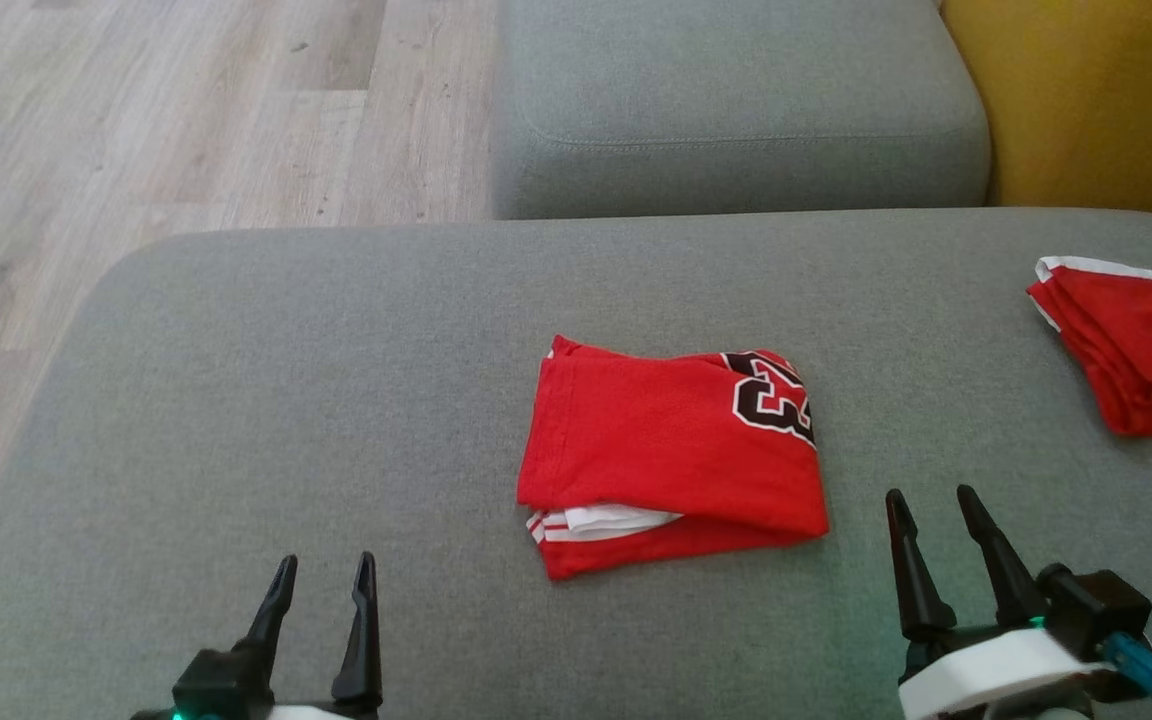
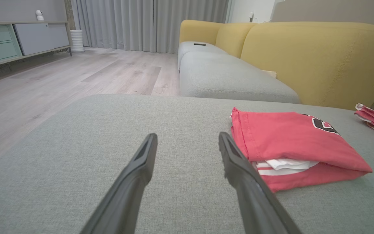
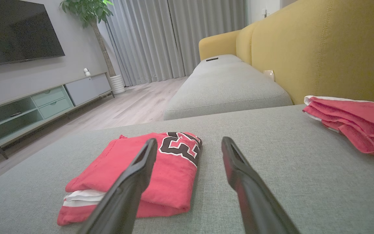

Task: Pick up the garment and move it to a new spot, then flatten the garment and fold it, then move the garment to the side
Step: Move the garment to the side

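The garment is a red jersey with black-and-white numbers, folded into a compact rectangle at the middle of the grey cushion; white trim shows at its near edge. The left wrist view has the garment to the right of my fingers, and the right wrist view has the garment to the left. My left gripper stands open at the lower left, well short of it. My right gripper stands open at the lower right, just off the garment's near right corner. Neither touches it.
A second red folded cloth lies at the cushion's far right edge. Beyond is another grey seat cushion and the yellow sofa back. Wooden floor lies to the left. A TV cabinet stands across the room.
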Controlling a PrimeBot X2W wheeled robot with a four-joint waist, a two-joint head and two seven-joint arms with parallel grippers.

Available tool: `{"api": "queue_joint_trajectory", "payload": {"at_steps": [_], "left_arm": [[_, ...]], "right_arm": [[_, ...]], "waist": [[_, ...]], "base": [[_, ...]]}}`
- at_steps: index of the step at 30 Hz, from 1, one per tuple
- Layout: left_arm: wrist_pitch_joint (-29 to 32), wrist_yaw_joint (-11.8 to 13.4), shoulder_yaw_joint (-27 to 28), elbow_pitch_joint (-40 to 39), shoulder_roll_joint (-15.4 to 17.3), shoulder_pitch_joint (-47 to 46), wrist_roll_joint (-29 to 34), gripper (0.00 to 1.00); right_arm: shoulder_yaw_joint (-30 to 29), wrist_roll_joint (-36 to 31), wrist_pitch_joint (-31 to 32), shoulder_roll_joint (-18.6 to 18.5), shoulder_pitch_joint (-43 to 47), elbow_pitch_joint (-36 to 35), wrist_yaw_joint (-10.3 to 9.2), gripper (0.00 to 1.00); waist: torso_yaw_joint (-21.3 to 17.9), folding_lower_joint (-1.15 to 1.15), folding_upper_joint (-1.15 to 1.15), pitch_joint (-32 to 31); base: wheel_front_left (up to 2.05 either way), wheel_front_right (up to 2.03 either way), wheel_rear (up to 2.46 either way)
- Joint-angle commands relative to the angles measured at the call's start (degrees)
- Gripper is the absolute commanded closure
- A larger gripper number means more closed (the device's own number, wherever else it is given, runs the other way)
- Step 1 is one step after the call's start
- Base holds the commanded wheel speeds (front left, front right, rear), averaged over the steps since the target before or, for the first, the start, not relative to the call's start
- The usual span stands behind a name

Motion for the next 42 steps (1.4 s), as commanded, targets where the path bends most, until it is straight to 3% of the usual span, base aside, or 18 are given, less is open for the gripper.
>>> {"api": "queue_joint_trajectory", "payload": {"at_steps": [1,18,24,33,38,40,41,42], "left_arm": [[-0.71,0.17,2.11,-1.82,-0.49,-2.3,0.63,0.0],[-0.71,-0.29,0.78,-2.55,-0.62,-3.97,-0.07,0.0],[-0.71,-0.73,-0.45,-2.79,-0.63,-5.44,0.11,0.0],[-0.71,-1.46,-2.6,-2.49,-0.64,-8.08,-0.12,0.0],[-0.71,-1.61,-3.34,-2.25,-0.64,-8.94,-0.48,0.0],[-0.71,-1.63,-3.5,-2.13,-0.64,-9.3,-0.47,0.0],[-0.71,-1.61,-3.55,-2.09,-0.64,-9.5,-0.43,0.0],[-0.71,-1.53,-3.5,-2.12,-0.64,-9.7,-0.41,0.0]], "right_arm": [[1.0,-0.43,-0.78,-0.2,-1.63,-1.94,0.39,0.0],[-1.12,-1.59,-0.79,0.17,-4.06,1.02,0.39,0.0],[-1.52,-0.91,2.94,0.22,-11.86,8.8,0.39,0.0],[-2.34,4.44,18.64,0.38,-26.08,26.29,0.39,0.0],[-0.69,6.13,21.08,0.29,-30.0,33.25,0.39,0.02],[0.21,6.9,21.78,0.21,-30.99,35.36,0.39,0.87],[0.77,7.25,21.99,0.09,-31.37,36.08,0.39,1.0],[1.23,7.63,21.98,-0.09,-31.79,36.5,0.39,1.0]], "waist": [[-0.01,0.0,0.0,0.09],[2.29,0.0,0.0,2.86],[3.47,0.0,0.0,4.64],[5.96,0.0,0.0,7.92],[7.21,0.0,0.0,9.25],[7.61,0.0,0.0,9.72],[7.78,0.0,0.0,9.93],[7.82,0.0,0.0,10.25]], "base": [[0.0,0.0,0.0],[0.0,0.0,0.0],[0.0,0.0,0.0],[0.0,0.0,0.0],[0.0,0.0,0.0],[0.0,0.0,0.0],[0.0,0.0,0.0],[0.0,0.0,0.0]]}}
